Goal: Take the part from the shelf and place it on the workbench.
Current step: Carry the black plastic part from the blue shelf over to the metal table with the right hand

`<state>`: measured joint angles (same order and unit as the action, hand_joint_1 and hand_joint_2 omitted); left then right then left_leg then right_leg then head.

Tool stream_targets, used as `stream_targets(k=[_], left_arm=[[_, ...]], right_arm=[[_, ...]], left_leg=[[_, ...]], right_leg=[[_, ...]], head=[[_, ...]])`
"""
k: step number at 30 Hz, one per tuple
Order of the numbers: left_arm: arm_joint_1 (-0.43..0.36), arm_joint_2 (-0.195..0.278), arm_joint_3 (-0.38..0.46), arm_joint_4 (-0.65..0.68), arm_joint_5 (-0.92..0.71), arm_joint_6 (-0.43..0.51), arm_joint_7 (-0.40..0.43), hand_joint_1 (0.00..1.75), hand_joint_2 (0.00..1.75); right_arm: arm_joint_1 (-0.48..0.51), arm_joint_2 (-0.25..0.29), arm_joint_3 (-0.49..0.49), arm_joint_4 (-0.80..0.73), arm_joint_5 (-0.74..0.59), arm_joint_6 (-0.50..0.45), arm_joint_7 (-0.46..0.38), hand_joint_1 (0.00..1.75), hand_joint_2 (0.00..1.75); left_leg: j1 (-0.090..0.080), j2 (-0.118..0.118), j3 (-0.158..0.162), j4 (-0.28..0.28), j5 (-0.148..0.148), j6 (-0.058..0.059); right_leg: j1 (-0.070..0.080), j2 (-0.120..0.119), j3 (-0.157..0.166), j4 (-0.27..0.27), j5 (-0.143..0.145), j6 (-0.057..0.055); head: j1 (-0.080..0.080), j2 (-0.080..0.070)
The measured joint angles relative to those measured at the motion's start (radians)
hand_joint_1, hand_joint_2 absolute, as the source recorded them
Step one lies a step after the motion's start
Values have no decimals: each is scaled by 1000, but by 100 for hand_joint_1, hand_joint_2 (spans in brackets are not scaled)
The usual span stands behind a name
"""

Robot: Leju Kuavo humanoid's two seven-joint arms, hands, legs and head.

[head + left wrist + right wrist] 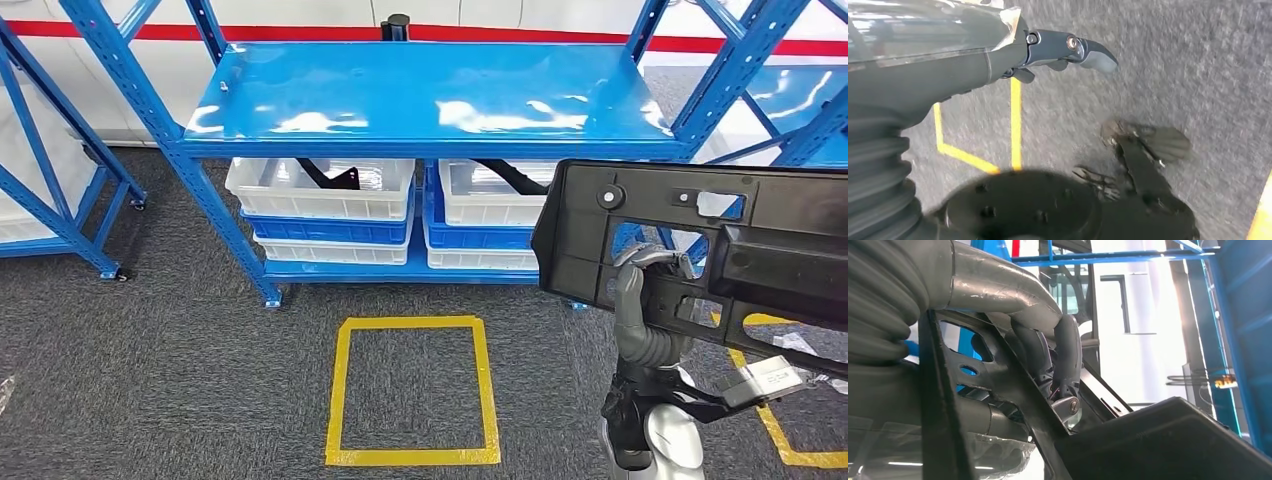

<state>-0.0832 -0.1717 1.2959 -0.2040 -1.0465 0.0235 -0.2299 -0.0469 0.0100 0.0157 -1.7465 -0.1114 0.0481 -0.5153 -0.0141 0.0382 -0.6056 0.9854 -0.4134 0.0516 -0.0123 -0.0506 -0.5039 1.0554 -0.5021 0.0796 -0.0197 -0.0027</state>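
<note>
In front of the blue metal shelf rack, the right robot hand is raised upright, its fingers hooked through a cutout of the long black plastic part. The part's long axis runs sideways, clear of the shelf's front edge. The left robot hand hangs over grey carpet, holding nothing, its fingers loosely extended.

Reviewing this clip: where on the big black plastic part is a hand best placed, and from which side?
On the rib beside a cut-out near the left end of the black part, coming from below, as the right hand does now. The openings let fingers hook through the flat, upright panel; its plain edges look harder to hold.
</note>
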Motion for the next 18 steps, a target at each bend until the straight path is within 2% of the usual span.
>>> stream_targets(k=[1,2,4,5,6,8,9,10,11,12,13,15,17,18], left_arm=[[1,4,2,0,0,2,3,0,175],[2,8,4,-1,0,4,5,0,175],[2,14,8,-1,0,5,6,0,175],[2,17,10,-1,0,6,6,0,175],[2,19,12,-1,0,8,8,0,175],[3,21,13,-1,0,16,13,0,175],[3,23,14,-1,1,20,18,0,175],[3,24,15,-1,1,24,22,0,175],[3,25,15,-1,1,26,26,0,175],[3,27,16,-1,1,28,29,0,175],[3,28,17,-1,1,31,31,0,175],[3,33,20,-1,3,40,40,0,175],[2,37,24,-1,7,52,54,0,175],[1,38,25,-1,8,57,61,0,175]], right_arm=[[1,0,0,-1,-2,3,0,175,175],[3,-1,0,-1,-3,5,0,175,175],[10,-2,0,-2,-4,7,0,175,175],[13,-2,-1,-2,-5,8,0,175,175],[15,-3,-1,-2,-5,9,0,175,175],[16,-3,-1,-2,-6,11,0,175,175],[19,-3,0,-2,-8,13,-1,175,175],[21,-4,0,-2,-9,14,-1,175,175],[22,-4,0,-2,-10,15,-2,175,175],[23,-5,0,-2,-12,15,-3,175,175],[24,-6,0,-2,-12,16,-4,175,175],[22,-7,0,-2,-15,16,-5,175,175],[20,-9,3,-2,-21,17,-6,175,175],[19,-10,4,-2,-24,18,-6,175,175]], left_leg=[[-3,9,-2,3,4,-5],[-4,18,-3,4,7,-9],[-2,29,-5,9,8,-17],[1,20,-11,23,-6,-22],[4,5,-24,55,-35,-29],[10,-29,-70,177,-117,-40],[12,-35,-93,244,-149,-43],[14,-38,-107,289,-163,-46],[17,-39,-104,301,-158,-47],[20,-40,-83,274,-136,-47],[23,-47,-47,217,-105,-46],[28,-84,29,94,-63,-42],[28,-106,59,40,-59,-38],[26,-97,59,33,-59,-36]], right_leg=[[4,-13,35,-58,-10,-8],[9,-14,46,-86,-20,-16],[3,4,38,-94,-18,-31],[-1,14,34,-94,-13,-41],[-6,21,32,-95,-8,-53],[-7,36,22,-93,3,-69],[-7,44,16,-92,7,-72],[-6,52,11,-90,10,-72],[-6,62,6,-86,12,-71],[-6,72,3,-83,13,-71],[-7,82,0,-79,13,-70],[-5,101,-8,-71,14,-66],[-5,120,-18,-68,19,-54],[-5,129,-23,-67,23,-47]], head=[[-1,0],[-2,0],[-4,0],[-4,0],[-6,0],[-9,0],[-10,0],[-10,0],[-10,0],[-11,0],[-13,0],[-13,0],[-13,0],[-14,0]])
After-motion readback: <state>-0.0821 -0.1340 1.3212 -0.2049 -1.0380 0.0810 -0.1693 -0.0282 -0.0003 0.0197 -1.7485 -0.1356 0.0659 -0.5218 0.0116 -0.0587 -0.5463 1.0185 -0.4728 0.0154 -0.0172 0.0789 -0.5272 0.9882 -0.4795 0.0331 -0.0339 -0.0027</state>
